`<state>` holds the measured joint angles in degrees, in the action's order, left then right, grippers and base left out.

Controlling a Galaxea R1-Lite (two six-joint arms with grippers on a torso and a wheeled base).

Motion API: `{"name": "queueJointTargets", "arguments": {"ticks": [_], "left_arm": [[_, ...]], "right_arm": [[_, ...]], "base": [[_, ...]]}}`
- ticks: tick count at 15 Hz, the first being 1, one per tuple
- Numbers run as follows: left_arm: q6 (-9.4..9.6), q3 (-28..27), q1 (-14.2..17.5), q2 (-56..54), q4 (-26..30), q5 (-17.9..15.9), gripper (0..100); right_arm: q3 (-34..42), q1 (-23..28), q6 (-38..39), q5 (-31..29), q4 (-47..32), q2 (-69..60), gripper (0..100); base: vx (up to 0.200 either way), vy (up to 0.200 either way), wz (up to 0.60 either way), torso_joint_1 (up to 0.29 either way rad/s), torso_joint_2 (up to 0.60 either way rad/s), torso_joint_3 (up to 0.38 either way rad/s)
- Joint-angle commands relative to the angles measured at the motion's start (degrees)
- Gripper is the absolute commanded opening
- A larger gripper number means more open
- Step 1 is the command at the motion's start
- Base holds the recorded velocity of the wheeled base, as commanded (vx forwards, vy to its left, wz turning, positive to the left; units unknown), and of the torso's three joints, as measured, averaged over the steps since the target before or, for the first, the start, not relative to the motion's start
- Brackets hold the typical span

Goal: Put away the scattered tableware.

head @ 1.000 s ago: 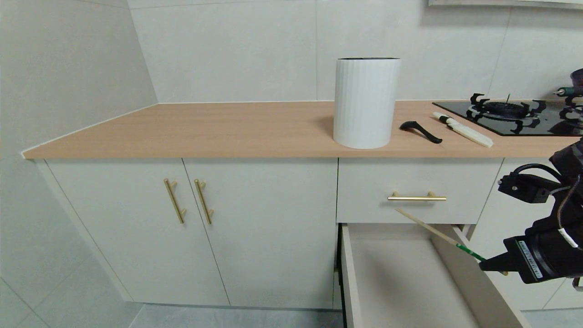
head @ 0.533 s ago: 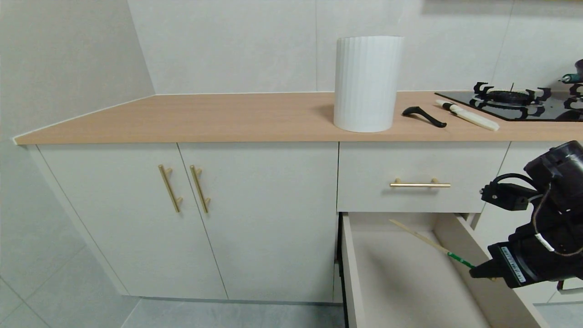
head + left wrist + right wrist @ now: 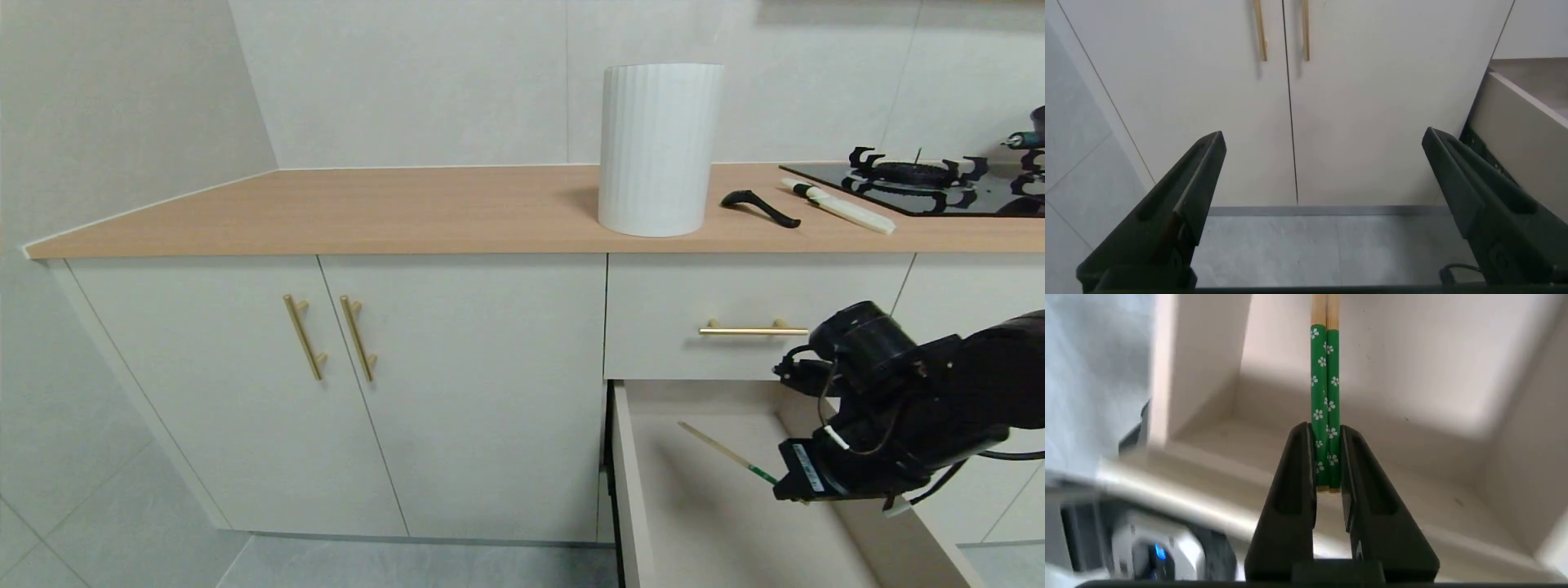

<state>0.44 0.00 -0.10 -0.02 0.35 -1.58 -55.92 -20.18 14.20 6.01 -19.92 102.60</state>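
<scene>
While the right gripper [image 3: 782, 488] is clenching a pair of chopsticks [image 3: 722, 452] by their green flowered ends, it is hanging over the open drawer [image 3: 627, 482], and the bare wooden tips are slanting out above the drawer's floor. To my eye the placing step is nearly at the point of letting go. It is probably worth bringing the sticks lower and flatter first, so that they are lying close to the floor when the jaws part and are not bouncing or rolling against a wall. The drawer's right wall is sitting just under the wrist, and the shut drawer front above, with its brass handle [image 3: 753, 331], is hanging close over the arm, so any lift or swing is calling for care there. The left gripper [image 3: 1323, 140] is standing wide apart and holding nothing, facing the cabinet doors [image 3: 1290, 82] low by the floor, well out of the way. Up on the counter [image 3: 408, 212], a black-handled utensil [image 3: 755, 211] and a cream knife [image 3: 837, 219] are lying between the white ribbed canister [image 3: 660, 151] and the hob [image 3: 906, 192], waiting to be put away.
</scene>
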Motion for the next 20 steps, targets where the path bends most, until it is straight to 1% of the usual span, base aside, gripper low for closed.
{"name": "queueJointTargets", "arguments": {"ticks": [1, 3, 4, 5, 8, 10, 16, 17, 20], "left_arm": [[0.00, 0.00, 0.01, 0.02, 0.00, 0.00, 100], [0.00, 0.00, 0.01, 0.02, 0.00, 0.00, 100], [0.00, 0.00, 0.01, 0.02, 0.00, 0.00, 100], [0.00, 0.00, 0.01, 0.02, 0.00, 0.00, 100], [0.00, 0.00, 0.01, 0.02, 0.00, 0.00, 100], [0.00, 0.00, 0.01, 0.02, 0.00, 0.00, 100], [0.00, 0.00, 0.01, 0.02, 0.00, 0.00, 100], [0.00, 0.00, 0.01, 0.02, 0.00, 0.00, 100], [0.00, 0.00, 0.01, 0.02, 0.00, 0.00, 100]], "right_arm": [[0.02, -2.76, 4.61, -1.70, 5.59, 10.87, 0], [-0.42, -4.70, 9.35, -6.98, 12.71, 17.55, 0], [-0.51, -5.22, 9.62, -9.26, 15.88, 20.28, 0], [-0.51, -5.31, 9.62, -9.97, 17.46, 21.86, 0], [-1.56, -6.37, 9.53, -10.84, 20.45, 27.48, 0], [-1.91, -6.46, 9.44, -11.90, 21.41, 29.06, 0], [-1.83, -6.46, 9.44, -11.99, 21.59, 28.98, 0], [-1.83, -6.46, 9.44, -12.34, 21.59, 28.89, 100], [-1.74, -6.46, 9.53, -13.04, 21.59, 28.62, 100]], "base": [[0.000, 0.000, 0.00, 0.000, 0.00, 0.000], [0.000, 0.000, 0.00, 0.000, 0.00, 0.000], [0.000, 0.000, 0.00, 0.000, 0.00, 0.000], [0.000, 0.000, 0.00, 0.000, 0.00, 0.000], [0.000, 0.000, 0.00, 0.000, 0.00, 0.000], [0.000, 0.000, 0.00, 0.000, 0.00, 0.000], [0.000, 0.000, 0.00, 0.000, 0.00, 0.000], [0.000, 0.000, 0.00, 0.000, 0.00, 0.000], [0.000, 0.000, 0.00, 0.000, 0.00, 0.000]]}}
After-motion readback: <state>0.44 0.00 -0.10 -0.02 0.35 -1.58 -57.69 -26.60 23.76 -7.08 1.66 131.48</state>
